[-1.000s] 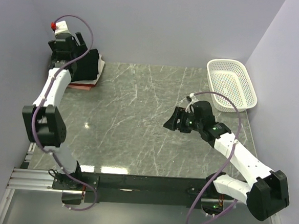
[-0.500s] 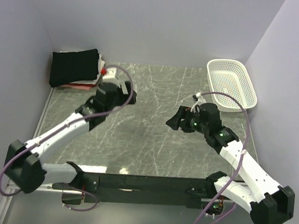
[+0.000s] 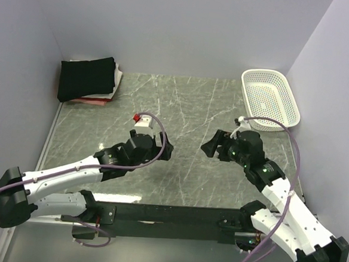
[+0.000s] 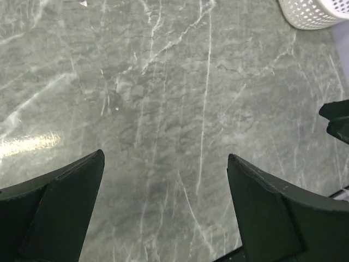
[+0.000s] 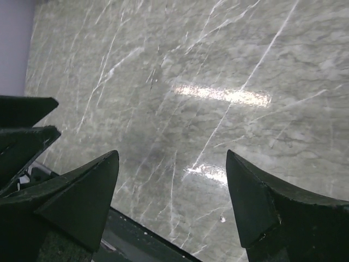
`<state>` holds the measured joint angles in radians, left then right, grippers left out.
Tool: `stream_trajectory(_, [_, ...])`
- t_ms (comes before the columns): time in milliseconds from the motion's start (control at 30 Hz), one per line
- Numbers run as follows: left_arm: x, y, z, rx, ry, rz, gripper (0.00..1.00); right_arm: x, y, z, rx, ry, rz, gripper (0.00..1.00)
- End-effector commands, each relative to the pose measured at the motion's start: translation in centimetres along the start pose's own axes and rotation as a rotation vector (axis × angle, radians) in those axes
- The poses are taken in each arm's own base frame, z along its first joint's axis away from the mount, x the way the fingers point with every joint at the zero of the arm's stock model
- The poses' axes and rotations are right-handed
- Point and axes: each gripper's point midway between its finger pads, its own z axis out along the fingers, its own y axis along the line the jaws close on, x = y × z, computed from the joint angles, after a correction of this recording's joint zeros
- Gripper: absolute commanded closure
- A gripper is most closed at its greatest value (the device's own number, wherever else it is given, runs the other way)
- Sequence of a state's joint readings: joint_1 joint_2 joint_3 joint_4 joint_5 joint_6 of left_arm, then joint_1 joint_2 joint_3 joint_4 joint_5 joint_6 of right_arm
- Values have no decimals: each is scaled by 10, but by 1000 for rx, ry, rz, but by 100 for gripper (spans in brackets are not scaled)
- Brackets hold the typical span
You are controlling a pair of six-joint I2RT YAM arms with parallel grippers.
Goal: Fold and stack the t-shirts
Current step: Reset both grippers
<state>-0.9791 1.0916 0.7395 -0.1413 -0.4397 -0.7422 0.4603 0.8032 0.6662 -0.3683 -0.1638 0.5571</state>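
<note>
A folded black t-shirt (image 3: 87,78) lies on top of a stack at the table's far left corner, with a white edge (image 3: 117,79) and a red one (image 3: 88,101) showing beneath it. My left gripper (image 3: 165,149) is open and empty over the middle of the marble table, far from the stack. My right gripper (image 3: 212,145) is open and empty, facing the left one. In the left wrist view, the gripper (image 4: 165,158) shows only bare table between its fingers. In the right wrist view, the gripper (image 5: 172,155) shows the same.
A white perforated plastic basket (image 3: 271,99) stands at the far right, seemingly empty; its corner shows in the left wrist view (image 4: 313,12). The black rail (image 3: 168,214) runs along the table's near edge. Grey walls close in the left, back and right.
My left arm has swung from the stack at the far left corner to the table's middle front, leaving the black t-shirt on the stack. My right gripper has drawn back slightly toward its base.
</note>
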Motion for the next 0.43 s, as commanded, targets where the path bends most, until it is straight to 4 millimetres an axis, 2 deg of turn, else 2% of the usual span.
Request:
stream_trajectory(0, [-16, -3, -12, 1, -62, -65, 1, -9, -8, -7, 41, -74, -3, 14])
stream_trajectory(233, [-27, -4, -28, 64, -115, -96, 0, -11, -6, -7, 31, -83, 12, 14])
stream_trajectory(400, [-32, -2, -31, 63, -141, -84, 1, -9, -6, -7, 31, -83, 10, 14])
